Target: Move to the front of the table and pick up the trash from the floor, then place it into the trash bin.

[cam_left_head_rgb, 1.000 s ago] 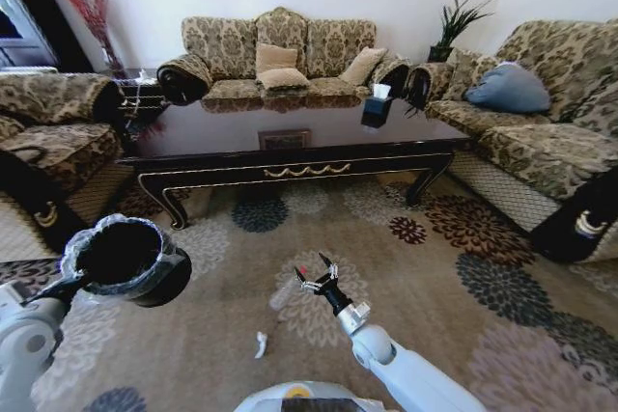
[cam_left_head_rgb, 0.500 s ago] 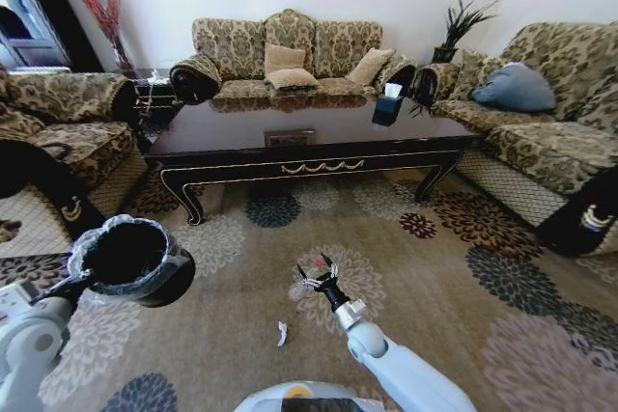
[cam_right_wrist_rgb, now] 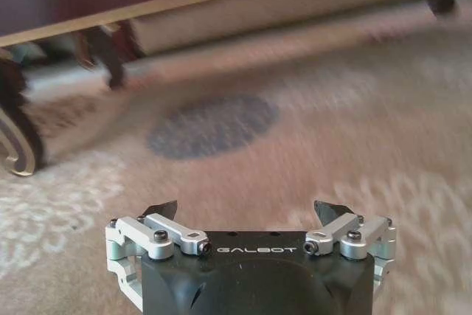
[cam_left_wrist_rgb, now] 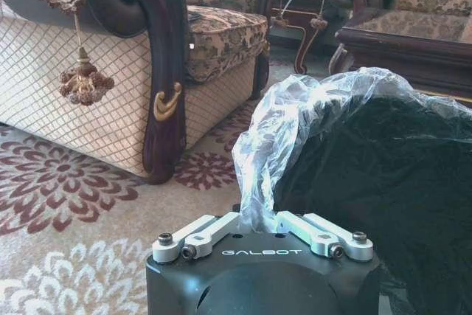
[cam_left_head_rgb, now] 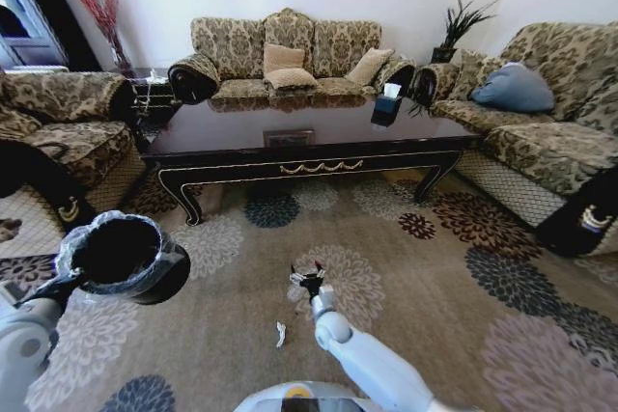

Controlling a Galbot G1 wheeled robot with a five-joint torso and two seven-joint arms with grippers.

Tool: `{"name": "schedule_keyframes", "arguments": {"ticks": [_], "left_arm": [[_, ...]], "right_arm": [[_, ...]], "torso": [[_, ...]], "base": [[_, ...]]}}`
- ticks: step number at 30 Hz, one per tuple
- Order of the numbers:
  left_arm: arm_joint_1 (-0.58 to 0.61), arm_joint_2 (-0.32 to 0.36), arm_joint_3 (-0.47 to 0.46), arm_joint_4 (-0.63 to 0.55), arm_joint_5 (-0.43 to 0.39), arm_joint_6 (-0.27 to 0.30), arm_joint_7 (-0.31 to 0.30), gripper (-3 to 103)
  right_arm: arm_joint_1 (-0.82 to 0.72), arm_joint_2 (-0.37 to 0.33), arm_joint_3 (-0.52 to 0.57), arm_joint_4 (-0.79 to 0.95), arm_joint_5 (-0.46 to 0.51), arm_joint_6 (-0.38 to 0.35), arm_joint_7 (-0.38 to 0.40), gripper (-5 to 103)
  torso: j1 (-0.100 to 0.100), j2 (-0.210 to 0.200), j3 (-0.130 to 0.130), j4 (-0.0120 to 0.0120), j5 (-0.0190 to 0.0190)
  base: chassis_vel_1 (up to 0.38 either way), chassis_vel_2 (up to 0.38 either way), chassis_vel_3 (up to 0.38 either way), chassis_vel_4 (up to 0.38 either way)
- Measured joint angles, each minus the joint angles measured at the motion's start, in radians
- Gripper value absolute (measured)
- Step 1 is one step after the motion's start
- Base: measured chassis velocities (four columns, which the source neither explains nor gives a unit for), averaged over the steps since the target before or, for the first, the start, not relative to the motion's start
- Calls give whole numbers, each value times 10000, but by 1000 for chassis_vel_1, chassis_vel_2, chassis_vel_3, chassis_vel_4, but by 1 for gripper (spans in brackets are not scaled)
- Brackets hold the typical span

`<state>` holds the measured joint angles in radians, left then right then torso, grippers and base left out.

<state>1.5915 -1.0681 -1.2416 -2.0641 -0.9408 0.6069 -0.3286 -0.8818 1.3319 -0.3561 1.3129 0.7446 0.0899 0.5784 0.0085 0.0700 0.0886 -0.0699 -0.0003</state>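
Right gripper (cam_left_head_rgb: 309, 282) low over carpet, jaws open, clear bottle (cam_left_head_rgb: 297, 288) right at them, lying flat. Left gripper (cam_left_wrist_rgb: 262, 235) clamps trash bin (cam_left_head_rgb: 124, 260) rim, well off left.

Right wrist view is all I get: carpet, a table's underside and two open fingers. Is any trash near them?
Observer: Yes. In the head view the right gripper hangs low over the carpet, right by a clear bottle with a red cap.
Operator: Anything else on the floor?
Observer: A white scrap lies on the carpet, nearer the robot than the bottle.
Operator: Where is it all meant to go?
Observer: Into the bin, black with a plastic liner. The left gripper holds it up by the rim at the robot's left.
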Motion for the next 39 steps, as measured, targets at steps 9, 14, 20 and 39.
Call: {"name": "schedule_keyframes", "arguments": {"ticks": [9,14,20,39], "left_arm": [[50,-18,-2,-6,18,-8,9,3],[45,14,28,54,32,-12,9,3],[-90,60,180,168,149,-14,5,3],[-231,63,347,24,-157,86,-99,3]], "right_arm": [[832,1261,644,-2276,970,-464,1339,100],[1206,1795,1212,-3358,952,-443,1277,100],[1492,2175,1475,-4000,994,-415,883,100],[1373,2257,1513,-5071,107,-656,350,50]], "torso": [[0,-2,1,-2,1],[1,-2,1,-1,1],[0,-2,0,-1,1],[0,-2,-1,-2,2]], "base": [[0,0,0,0],[0,0,0,0],[0,0,0,0],[0,0,0,0]]}}
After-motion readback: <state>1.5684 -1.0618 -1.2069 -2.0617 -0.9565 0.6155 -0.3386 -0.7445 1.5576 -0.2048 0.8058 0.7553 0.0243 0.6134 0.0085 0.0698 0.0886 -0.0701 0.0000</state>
